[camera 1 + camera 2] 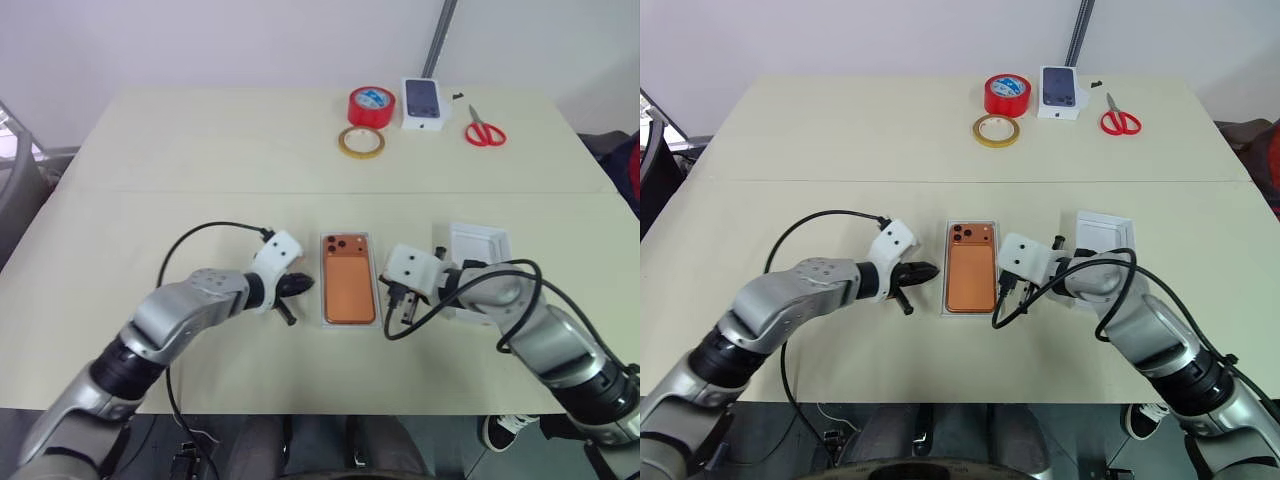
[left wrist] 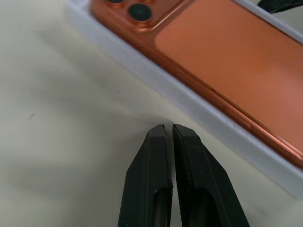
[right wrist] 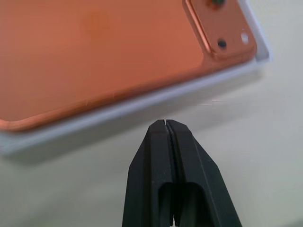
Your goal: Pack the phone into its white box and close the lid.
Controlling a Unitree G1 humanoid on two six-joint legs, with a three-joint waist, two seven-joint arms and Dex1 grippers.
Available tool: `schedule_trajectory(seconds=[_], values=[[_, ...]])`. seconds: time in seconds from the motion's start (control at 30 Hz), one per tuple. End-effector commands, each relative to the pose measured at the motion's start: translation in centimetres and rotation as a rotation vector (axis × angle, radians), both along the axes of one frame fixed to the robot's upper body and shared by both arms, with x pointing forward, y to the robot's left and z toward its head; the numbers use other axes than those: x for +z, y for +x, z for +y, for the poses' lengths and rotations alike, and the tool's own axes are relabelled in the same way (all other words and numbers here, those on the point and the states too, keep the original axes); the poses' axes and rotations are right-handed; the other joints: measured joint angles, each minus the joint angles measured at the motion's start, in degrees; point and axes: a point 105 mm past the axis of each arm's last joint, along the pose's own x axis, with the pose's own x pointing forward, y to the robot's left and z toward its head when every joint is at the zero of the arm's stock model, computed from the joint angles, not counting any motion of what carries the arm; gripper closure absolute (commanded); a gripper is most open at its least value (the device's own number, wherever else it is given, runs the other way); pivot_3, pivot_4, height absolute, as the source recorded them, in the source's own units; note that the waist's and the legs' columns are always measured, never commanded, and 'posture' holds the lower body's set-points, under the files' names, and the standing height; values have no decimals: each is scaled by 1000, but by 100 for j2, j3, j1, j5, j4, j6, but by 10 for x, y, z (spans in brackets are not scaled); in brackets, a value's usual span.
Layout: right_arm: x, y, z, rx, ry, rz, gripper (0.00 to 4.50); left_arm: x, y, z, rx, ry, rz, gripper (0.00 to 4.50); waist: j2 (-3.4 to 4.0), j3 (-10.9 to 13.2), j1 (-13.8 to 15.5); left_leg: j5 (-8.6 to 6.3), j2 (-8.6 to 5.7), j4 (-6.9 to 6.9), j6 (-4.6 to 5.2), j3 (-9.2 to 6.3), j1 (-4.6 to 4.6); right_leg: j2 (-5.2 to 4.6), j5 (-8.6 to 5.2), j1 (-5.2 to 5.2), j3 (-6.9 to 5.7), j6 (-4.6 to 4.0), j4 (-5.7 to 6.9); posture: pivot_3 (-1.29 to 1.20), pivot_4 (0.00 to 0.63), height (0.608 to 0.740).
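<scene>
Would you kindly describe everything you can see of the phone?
The phone is flat, copper-orange and looks metallic, with rounded corners and a wide camera bump with dark lenses at its far end. It lies back-up inside the white box on the table, between the two grippers, whose shut jaws sit beside the box without touching the phone.

bare table (image 1: 840, 150) around boxed phone (image 1: 970, 275), lid (image 1: 1102, 235) crowding right side, clutter far back

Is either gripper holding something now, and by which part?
Nothing is held: the left gripper and the right gripper are both shut on nothing, beside the phone.
</scene>
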Motion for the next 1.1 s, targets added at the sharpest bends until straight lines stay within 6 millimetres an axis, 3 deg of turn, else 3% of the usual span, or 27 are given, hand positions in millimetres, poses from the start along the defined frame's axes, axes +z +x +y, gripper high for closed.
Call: schedule_trajectory(seconds=[0.03,0.23,0.4,0.6,0.83,0.97,1.07,1.1], values=[[10,3,5,12,-1,-51,4500,1,-4,-16,-84,-2,-18,4356,0,0,12,0,0,1,0,0,-1,0,0,0,0,0,0,0,150,740],[11,-12,-9,26,-40,-13,4500,4,-14,-61,-263,-57,24,4356,1,-1,144,-11,-4,21,19,-2,-4,-5,0,8,-5,1,1,0,150,740],[13,-27,-33,-30,-78,13,4500,6,-27,-98,-421,-89,54,4356,3,-1,168,-16,-10,30,28,-4,-9,-10,1,11,-6,1,0,0,150,740],[7,-48,-68,-145,-123,61,4500,5,-38,-119,-494,-110,86,4356,5,-2,123,-17,-5,30,31,-5,-11,-4,0,11,-6,2,0,0,150,740],[7,-54,-86,-218,-134,56,4500,3,-30,-120,-454,-114,92,4356,8,-3,126,-17,-3,30,31,-4,-5,2,0,12,-2,2,4,0,150,740],[23,-58,-98,-262,-92,61,4500,7,-20,-106,-402,-118,76,4356,8,-3,130,-17,-4,31,30,-3,-6,1,0,12,-2,3,5,0,150,740],[47,-63,-105,-317,33,100,3631,15,-11,-80,-349,-141,40,4397,9,-2,103,-17,-2,30,30,-4,-6,2,0,12,-2,3,5,0,150,740],[55,-62,-107,-340,67,96,3129,18,-9,-72,-341,-148,18,4397,11,-2,81,-17,3,29,30,-3,-1,5,0,17,-2,3,5,0,150,740]])
